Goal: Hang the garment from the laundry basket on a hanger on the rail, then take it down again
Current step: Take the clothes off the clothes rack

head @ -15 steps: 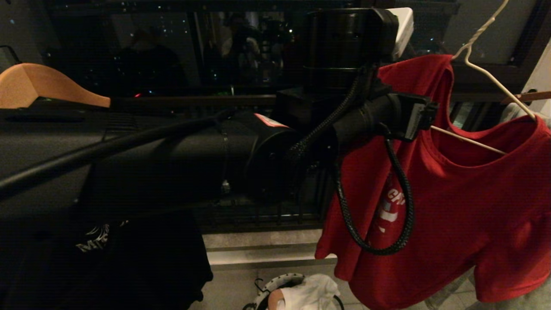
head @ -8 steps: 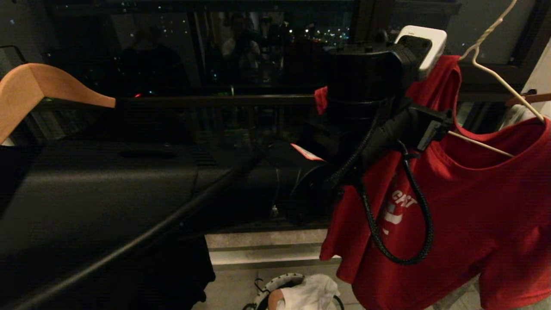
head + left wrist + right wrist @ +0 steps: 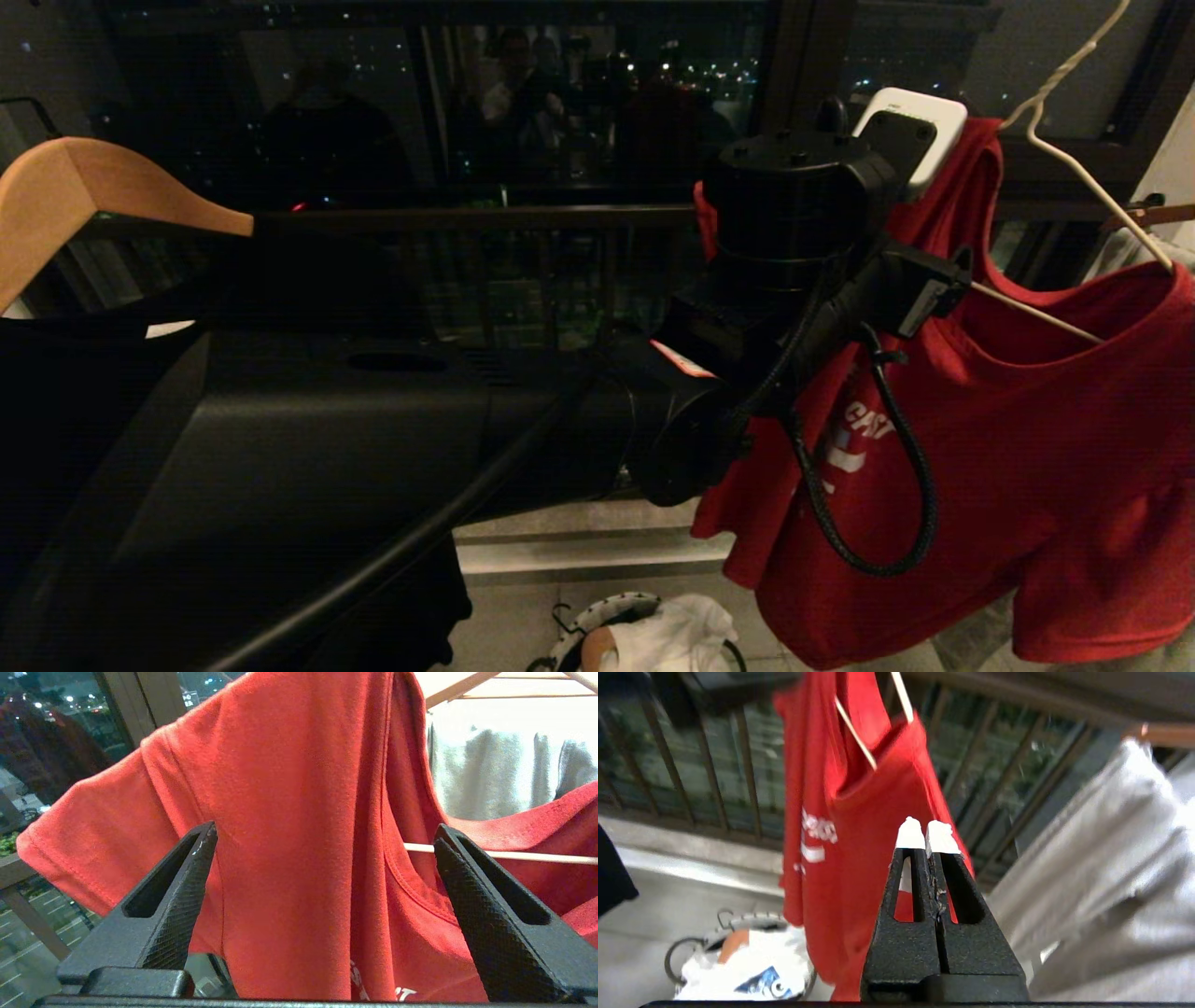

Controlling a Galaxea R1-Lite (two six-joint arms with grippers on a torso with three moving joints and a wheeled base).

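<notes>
1. High at the window, the red short-sleeved T-shirt [image 3: 1018, 448] with white chest lettering hangs on the thin white wire hanger [image 3: 1074, 168].
2. At its left shoulder, the left gripper [image 3: 322, 849] has its black fingers [image 3: 187, 877] spread wide, one to each side of the cloth, not closed on it.
3. Beside the shirt, the right gripper [image 3: 924, 835] holds nothing, its white-tipped fingers pressed together.
4. Below on the floor, the small round basket [image 3: 597, 621] with the black-and-white rim holds white cloth [image 3: 677, 635].
</notes>
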